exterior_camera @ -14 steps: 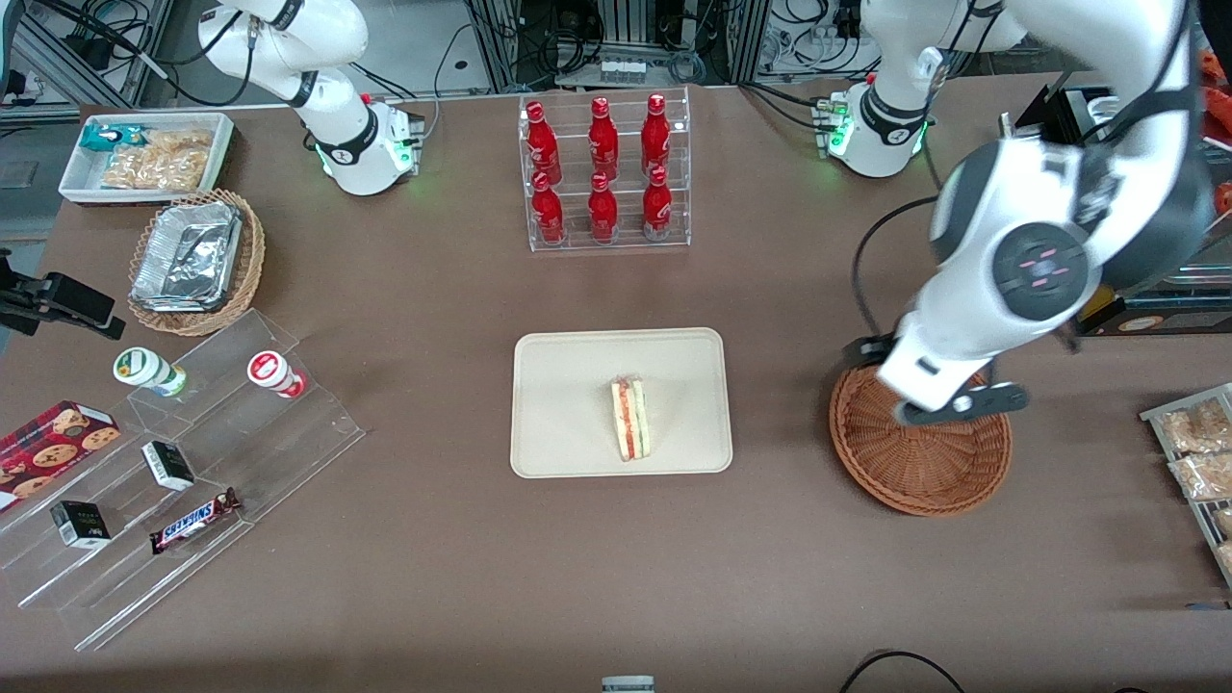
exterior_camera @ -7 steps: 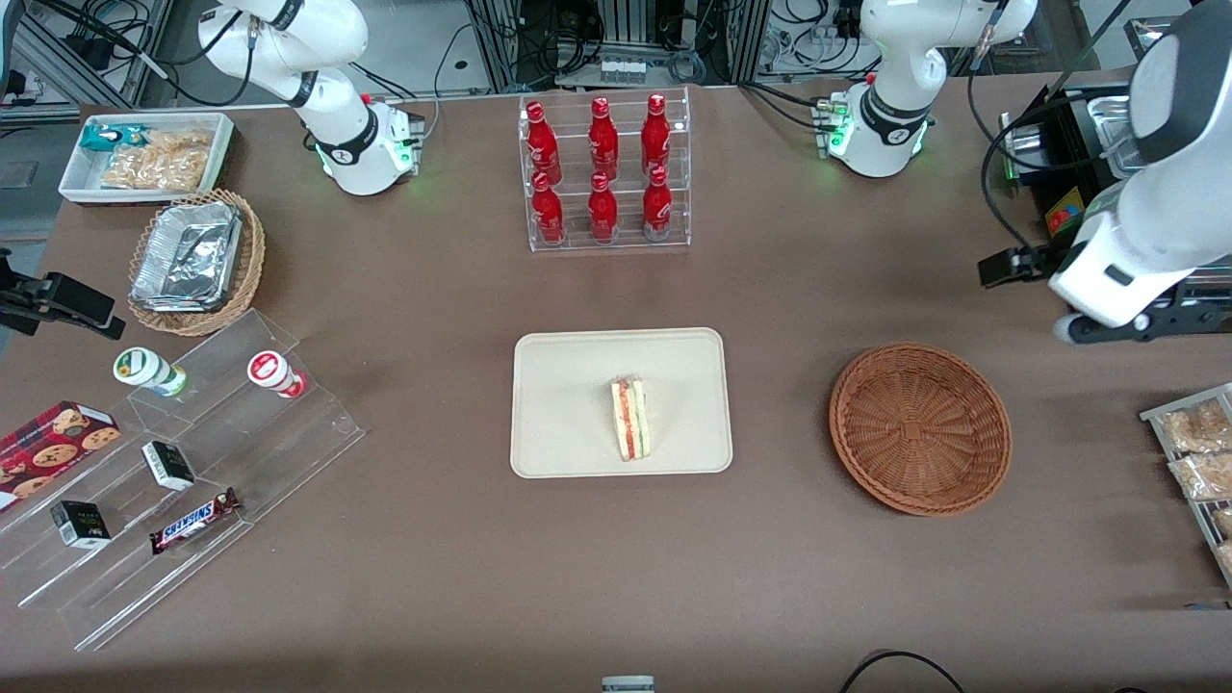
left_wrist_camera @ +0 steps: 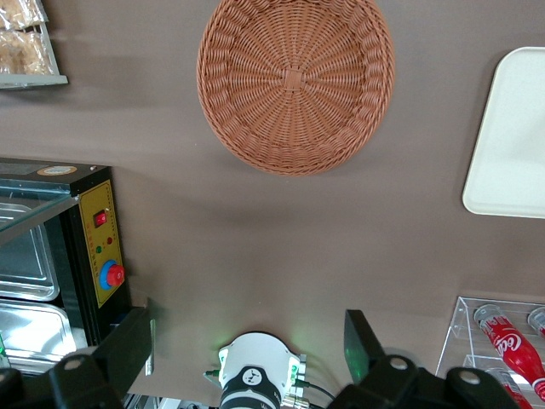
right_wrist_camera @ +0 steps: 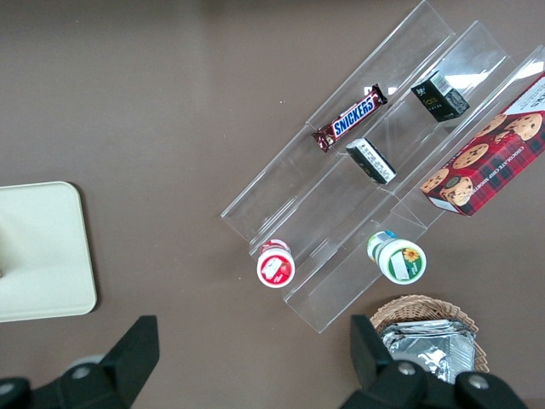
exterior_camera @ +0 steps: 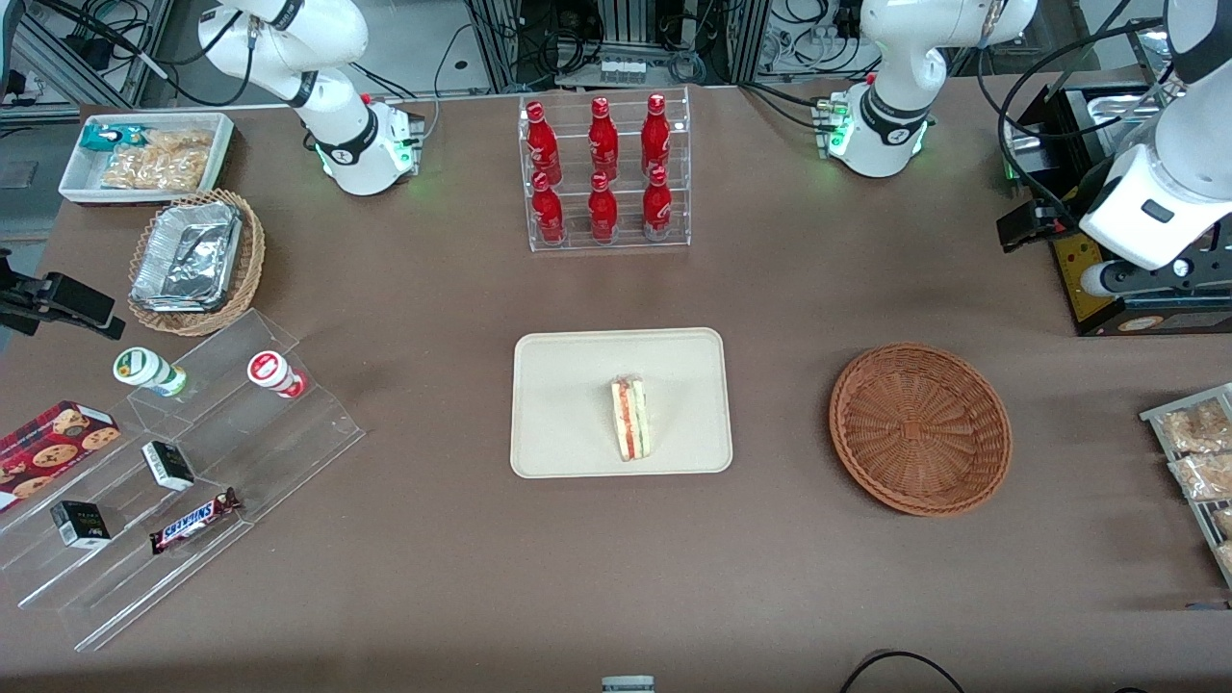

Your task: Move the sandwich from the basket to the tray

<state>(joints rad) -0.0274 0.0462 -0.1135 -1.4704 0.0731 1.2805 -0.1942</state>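
The sandwich (exterior_camera: 630,418) stands on its edge on the beige tray (exterior_camera: 568,385), its red and green filling layers showing. Beside the tray, toward the working arm's end, sits the reddish-brown wicker basket (exterior_camera: 919,428) with nothing in it. My left gripper (exterior_camera: 1155,277) hangs high over the table near the black appliance, farther from the front camera than the basket. In the left wrist view the gripper (left_wrist_camera: 247,341) is open with another arm's white base in view between its fingers, and the basket (left_wrist_camera: 295,81) and a corner of the tray (left_wrist_camera: 511,136) show above it.
A black appliance with a yellow panel (exterior_camera: 1126,308) stands close under the gripper. Snack packs (exterior_camera: 1198,452) lie at the table's edge near the basket. An acrylic rack of red bottles (exterior_camera: 604,171) stands farther back than the tray. A stepped acrylic shelf (exterior_camera: 192,462) lies toward the parked arm's end.
The left arm has left its place over the basket, swinging toward the working arm's end and rising. The sandwich has stayed on the tray.
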